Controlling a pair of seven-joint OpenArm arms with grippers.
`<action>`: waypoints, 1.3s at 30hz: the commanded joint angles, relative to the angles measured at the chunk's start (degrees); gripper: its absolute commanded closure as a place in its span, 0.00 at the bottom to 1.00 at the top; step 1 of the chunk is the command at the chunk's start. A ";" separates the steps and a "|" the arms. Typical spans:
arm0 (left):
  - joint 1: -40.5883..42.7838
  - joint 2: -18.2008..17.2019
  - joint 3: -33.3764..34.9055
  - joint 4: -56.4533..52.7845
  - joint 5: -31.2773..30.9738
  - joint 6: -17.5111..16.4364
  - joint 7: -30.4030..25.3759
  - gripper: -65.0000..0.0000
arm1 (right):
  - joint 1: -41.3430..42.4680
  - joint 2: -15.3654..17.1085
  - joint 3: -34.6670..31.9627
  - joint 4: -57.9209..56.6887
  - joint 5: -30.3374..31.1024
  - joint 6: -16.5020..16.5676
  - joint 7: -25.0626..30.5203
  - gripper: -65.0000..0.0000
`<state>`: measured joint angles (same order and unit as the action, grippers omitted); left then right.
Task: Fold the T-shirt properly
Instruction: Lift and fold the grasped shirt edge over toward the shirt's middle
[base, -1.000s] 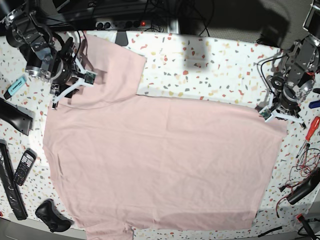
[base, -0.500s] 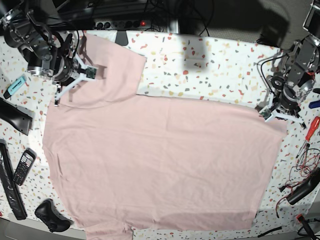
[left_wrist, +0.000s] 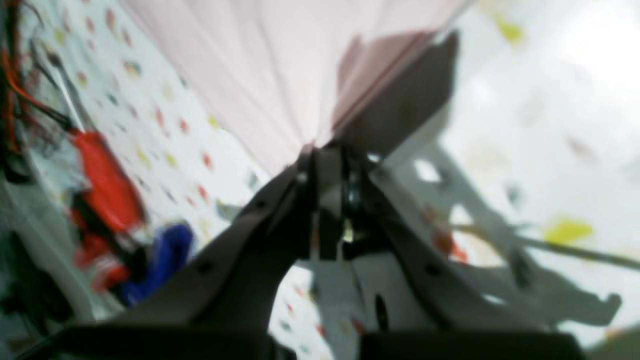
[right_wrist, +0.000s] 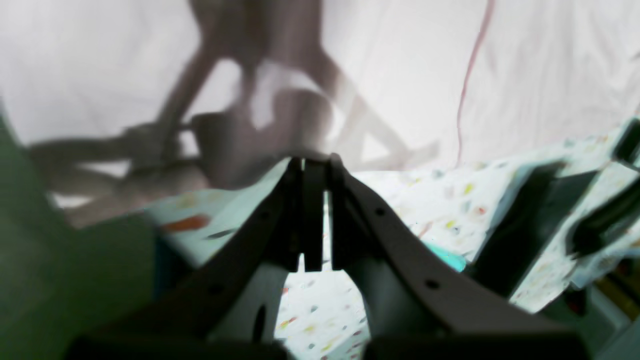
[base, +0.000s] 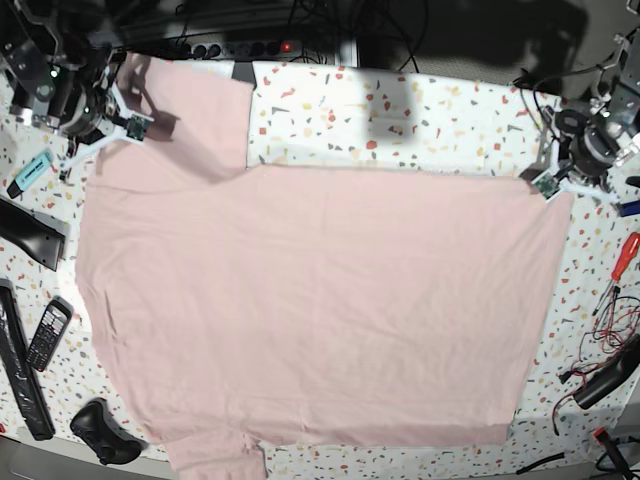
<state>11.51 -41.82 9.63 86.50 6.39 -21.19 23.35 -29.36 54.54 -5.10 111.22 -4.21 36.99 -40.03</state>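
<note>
**Pink T-shirt held at two far corners over the speckled table**

A large pale pink short-sleeved cotton T-shirt is spread plain side up across the white terrazzo-patterned table, covering most of it. No lettering is seen on the upturned face. The fabric lies mostly flat, with faint creases running across the body and a slight ripple along the near hem. One sleeve is stretched out toward the right gripper, and part of the other sleeve is seen at the near edge of the table, well away from both grippers.

The left gripper is closed on a corner of the T-shirt; in the left wrist view the cloth is seen drawn into a pinched point between the meeting black plastic fingers, and it fans out beyond them. A red-handled screwdriver and a blue object lie on the table just beside this gripper, clear of the cloth.

The right gripper is closed as well, its jaws pressed together at the edge of the sleeve area. Whether fabric is caught between them cannot be told from the blurred wrist view. A seam line is seen running down the cloth ahead of it. A turquoise object lies on the table near this gripper.
</note>
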 joint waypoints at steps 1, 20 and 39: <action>1.27 -1.22 -2.21 1.44 0.59 0.52 -0.11 1.00 | -1.60 0.66 2.14 2.08 0.87 0.07 0.13 1.00; 29.86 2.71 -25.00 15.76 0.57 0.55 -2.03 1.00 | -26.82 -10.14 16.83 13.46 1.25 0.37 1.22 1.00; 20.59 2.78 -25.75 15.85 -1.62 0.55 -3.72 1.00 | -10.62 -10.29 16.81 14.45 3.10 -5.07 4.87 1.00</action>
<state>32.25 -38.06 -15.46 101.56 4.56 -21.47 20.23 -39.99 43.64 11.20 124.99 -1.13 32.36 -35.79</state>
